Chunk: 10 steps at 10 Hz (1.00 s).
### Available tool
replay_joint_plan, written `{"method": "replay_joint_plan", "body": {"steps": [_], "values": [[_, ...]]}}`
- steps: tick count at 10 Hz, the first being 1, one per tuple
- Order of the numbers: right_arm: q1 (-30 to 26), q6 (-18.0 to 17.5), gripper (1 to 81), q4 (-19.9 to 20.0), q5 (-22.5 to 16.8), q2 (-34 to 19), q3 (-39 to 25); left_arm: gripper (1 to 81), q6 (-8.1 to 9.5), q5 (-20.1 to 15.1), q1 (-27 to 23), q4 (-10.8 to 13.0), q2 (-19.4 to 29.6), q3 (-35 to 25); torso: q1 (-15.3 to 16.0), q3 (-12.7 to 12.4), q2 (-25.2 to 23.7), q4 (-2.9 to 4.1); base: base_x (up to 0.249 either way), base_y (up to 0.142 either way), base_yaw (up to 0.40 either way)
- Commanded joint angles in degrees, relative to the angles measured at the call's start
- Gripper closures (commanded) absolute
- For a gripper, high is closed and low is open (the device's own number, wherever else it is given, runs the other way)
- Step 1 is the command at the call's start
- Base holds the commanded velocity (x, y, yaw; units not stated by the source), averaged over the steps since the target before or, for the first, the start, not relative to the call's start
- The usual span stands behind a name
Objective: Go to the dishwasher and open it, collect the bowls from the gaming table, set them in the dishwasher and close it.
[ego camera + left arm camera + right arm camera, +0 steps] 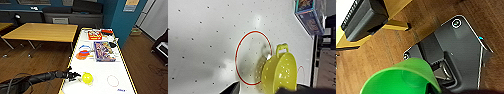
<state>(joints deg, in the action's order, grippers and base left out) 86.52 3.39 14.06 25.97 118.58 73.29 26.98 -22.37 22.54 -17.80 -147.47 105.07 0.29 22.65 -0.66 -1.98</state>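
The gaming table point(100, 70) is white-topped with a yellow edge and runs away from me. At its near end my left gripper point(76, 75) is open at the yellow-green bowl point(87, 78), which has small holes and a handle. In the left wrist view that bowl point(279, 72) stands on the tabletop and casts a shadow inside a red ring point(236, 57). My right gripper point(436, 89) is shut on the bright green bowl point(398, 80), held over the wooden floor beside the robot's base point(461, 50). The dishwasher is out of view.
Colourful board-game boxes point(103, 51) and a red box point(95, 35) lie further along the table, with coloured rings point(83, 53) beside them. A red ring point(113, 80) lies at the near right. A wooden-topped table point(42, 31) stands to the left, a teal wall to the right.
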Motion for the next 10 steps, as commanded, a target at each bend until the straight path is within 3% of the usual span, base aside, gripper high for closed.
{"method": "replay_joint_plan", "body": {"steps": [1,4,6,7,10], "values": [[-0.95,0.13,81.1,-1.22,-3.64,-2.88,-1.76,1.0,-0.35,-2.42,-5.97,1.44,-2.48,-1.53,0.00,0.00,0.00,0.00,0.000,0.000,0.000],[-1.03,0.13,81.1,-1.58,-3.55,-2.97,-2.02,1.0,-0.17,-2.24,-4.39,2.59,-3.80,-1.18,0.00,0.00,0.00,0.00,0.000,0.000,0.000],[-1.04,0.30,81.1,-1.66,-3.64,-3.14,-2.64,1.0,1.06,-2.94,-4.30,1.80,-5.21,3.74,0.00,0.00,0.00,0.00,0.000,0.000,0.000],[-1.12,0.30,81.1,-1.84,-3.64,-3.32,-2.90,1.0,4.57,-6.01,-4.30,2.59,-6.17,7.15,0.00,0.00,0.00,0.00,0.000,0.000,0.000],[-1.03,0.30,81.1,-1.84,-3.64,-3.41,-3.16,1.0,6.86,-6.55,-4.30,2.60,-7.75,11.20,-0.02,0.00,0.00,0.00,0.000,0.000,0.000]]}}
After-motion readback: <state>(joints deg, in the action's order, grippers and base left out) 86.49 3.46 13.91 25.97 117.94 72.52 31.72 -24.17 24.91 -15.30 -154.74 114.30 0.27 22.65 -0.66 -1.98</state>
